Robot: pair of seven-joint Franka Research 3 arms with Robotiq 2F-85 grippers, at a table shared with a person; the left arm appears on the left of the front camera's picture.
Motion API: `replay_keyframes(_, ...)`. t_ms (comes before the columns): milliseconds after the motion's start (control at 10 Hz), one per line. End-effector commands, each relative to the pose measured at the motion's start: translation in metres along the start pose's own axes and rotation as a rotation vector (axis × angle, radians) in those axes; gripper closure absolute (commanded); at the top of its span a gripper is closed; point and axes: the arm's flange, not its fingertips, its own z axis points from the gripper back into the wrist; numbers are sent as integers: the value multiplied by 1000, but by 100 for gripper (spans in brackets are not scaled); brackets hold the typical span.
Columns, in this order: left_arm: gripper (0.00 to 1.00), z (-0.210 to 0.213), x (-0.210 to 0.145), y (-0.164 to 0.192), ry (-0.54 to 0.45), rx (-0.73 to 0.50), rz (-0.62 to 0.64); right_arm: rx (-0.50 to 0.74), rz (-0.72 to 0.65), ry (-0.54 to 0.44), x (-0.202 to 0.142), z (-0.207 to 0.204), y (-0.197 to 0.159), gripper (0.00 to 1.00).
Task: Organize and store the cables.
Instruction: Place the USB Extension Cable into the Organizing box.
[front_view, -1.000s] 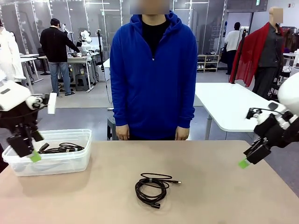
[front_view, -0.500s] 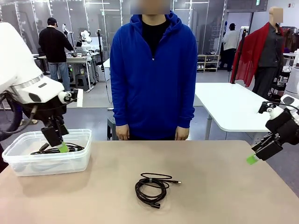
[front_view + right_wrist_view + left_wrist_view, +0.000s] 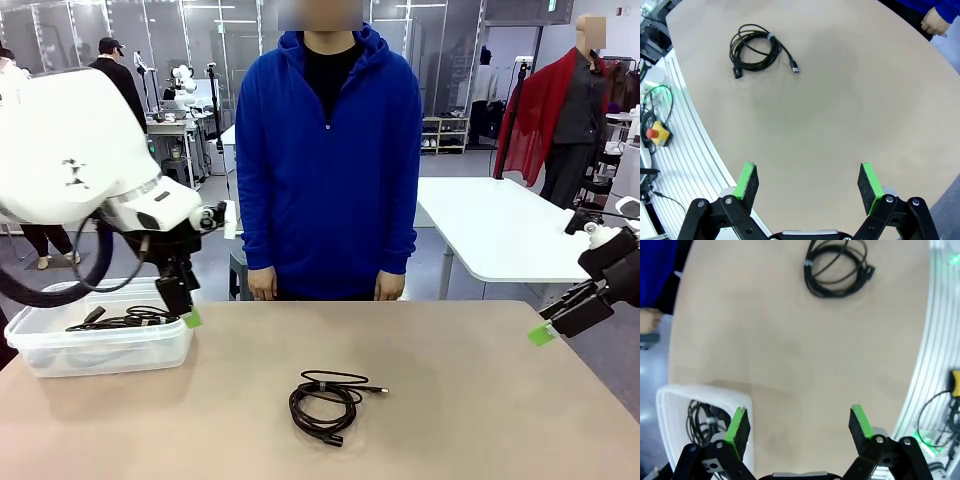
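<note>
In the front view, a coiled black cable (image 3: pixel 325 404) lies on the tan table (image 3: pixel 480 400), low in the frame and a little left of centre, with one thin plug end pointing right. At the left edge of the table stands a clear plastic bin (image 3: pixel 100 345), and more black cables (image 3: pixel 125 319) lie inside it. The left gripper (image 3: pixel 186 312) hangs at the bin's right rim, in the middle left of the frame, its green pad tip just over the rim; its fingers are spread and hold nothing. The right gripper (image 3: pixel 548 330) sits at the right edge of the frame, above the table's right end and well apart from the coil, also spread and empty. A person in a blue hoodie (image 3: pixel 328 150) stands at the far side of the table, hands down at the table edge.

In the left wrist view, the two green-padded fingers (image 3: pixel 738 424) rise from the bottom, wide apart, with nothing between them. The coiled cable (image 3: pixel 837 267) lies at the top centre of the frame on bare table. The white-rimmed bin (image 3: pixel 670 405) fills the lower left corner, with black cords (image 3: pixel 702 420) inside it.

In the right wrist view, the fingers (image 3: pixel 748 181) stand wide apart at the bottom, over bare table. The coil (image 3: pixel 754 49) lies in the upper left, its plug end trailing right. The person's hand (image 3: pixel 934 24) shows at the upper right.
</note>
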Motion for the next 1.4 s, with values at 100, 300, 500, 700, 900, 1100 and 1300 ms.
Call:
replay_keyframes(100, 0, -31, 42, 12, -18, -36, -36, 23, -4, -23, -13, -10, 12, 0)
replay_keyframes(300, 0, -57, 68, 16, 18, -78, -52, 25, 25, -53, -12, -10, 15, 0)
replay_keyframes(500, 0, -66, 82, 20, 9, -96, -64, 19, 33, -43, -14, -14, 18, 0)
replay_keyframes(700, 0, -69, 85, 22, 6, -105, -57, 41, 30, -57, -15, -22, 13, 0)
replay_keyframes(900, 0, -74, 85, 18, 7, -91, -82, 20, 12, -22, 2, -1, 2, 0)
replay_keyframes(1100, 0, -74, 85, 18, 7, -91, -82, 20, 12, -22, 2, -1, 2, 0)
replay_keyframes(1300, 0, -74, 85, 18, 7, -91, -82, 20, 12, -22, 2, -1, 2, 0)
